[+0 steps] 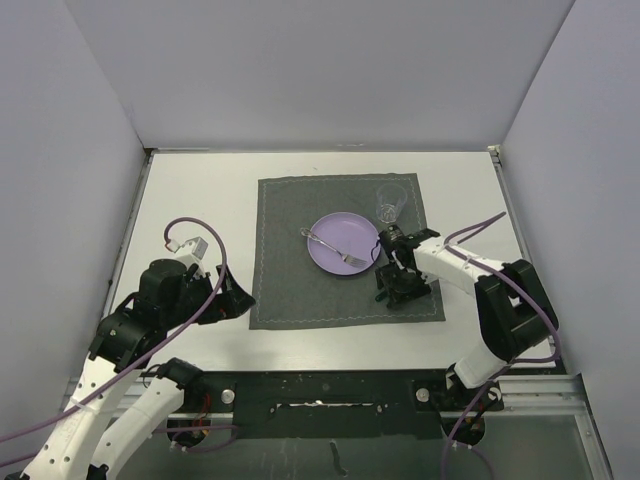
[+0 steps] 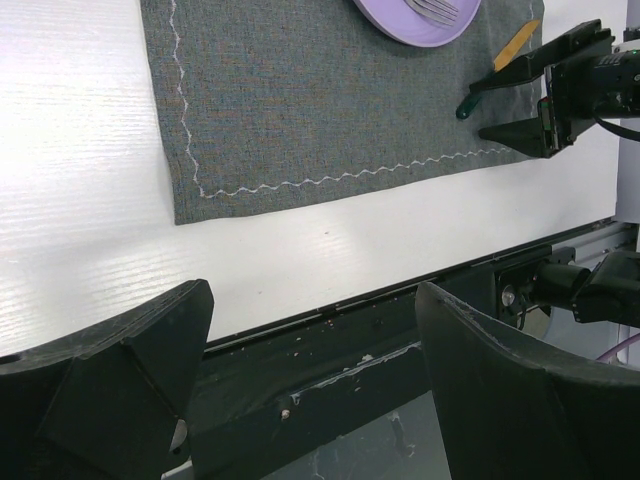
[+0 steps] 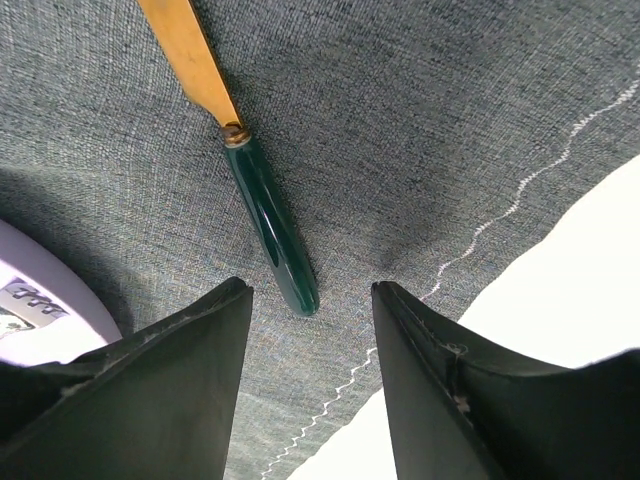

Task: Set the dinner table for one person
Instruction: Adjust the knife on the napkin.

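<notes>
Where vessels are concerned, a round lilac plate (image 1: pixel 355 232) is set at the middle of the placemat (image 1: pixel 290 220), and a metal fork (image 1: pixel 335 248) is laid slantwise across it, tines toward the near right. A clear glass (image 1: pixel 390 203) is stood upright at the placemat's far right corner, apart from the plate; whether anything is in it cannot be told.

The placemat is a dark grey woven cloth, square-cornered and edged with a pale zigzag stitch. It is spread flat on the dinner table (image 1: pixel 200 190), the broad, smooth white top on which everything else is set, bounded at the near side by a dark metal rail (image 1: pixel 320 385). A table knife (image 3: pixel 270 225) is laid flat on the cloth just right of the plate. Its handle is glossy dark green and rounded, its blade flat and brass-coloured, and the two are joined by a small collar.

The right gripper (image 3: pixel 310 290) is held low over the knife's handle end with its jaws moderately parted. The tip of the handle is seen in the gap but is touched by neither black finger (image 3: pixel 180 360), so nothing is clamped. The left gripper (image 2: pixel 312 295) is held over the table's near edge, left of the placemat, with its jaws spread wide and nothing between them.
</notes>
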### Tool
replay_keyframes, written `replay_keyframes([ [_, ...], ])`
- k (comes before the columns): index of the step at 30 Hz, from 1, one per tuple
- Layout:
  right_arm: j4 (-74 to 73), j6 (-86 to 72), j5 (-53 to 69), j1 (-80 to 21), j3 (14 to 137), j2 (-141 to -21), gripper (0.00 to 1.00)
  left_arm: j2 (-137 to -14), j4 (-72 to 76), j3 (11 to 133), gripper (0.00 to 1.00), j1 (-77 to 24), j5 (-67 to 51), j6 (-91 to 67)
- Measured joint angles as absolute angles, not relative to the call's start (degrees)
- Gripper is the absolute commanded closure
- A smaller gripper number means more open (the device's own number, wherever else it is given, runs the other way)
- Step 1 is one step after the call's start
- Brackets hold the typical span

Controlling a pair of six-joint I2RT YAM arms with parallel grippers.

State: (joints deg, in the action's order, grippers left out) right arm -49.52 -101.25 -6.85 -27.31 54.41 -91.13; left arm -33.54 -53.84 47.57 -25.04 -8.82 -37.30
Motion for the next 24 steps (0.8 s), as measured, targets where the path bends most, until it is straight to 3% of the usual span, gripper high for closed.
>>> replay_keyframes([
  [24, -47.8, -97.6, -4.8, -24.7, 54.6, -94.4, 0.58, -33.4, -53.9, 47.6, 0.18, -25.0, -8.8, -37.3],
])
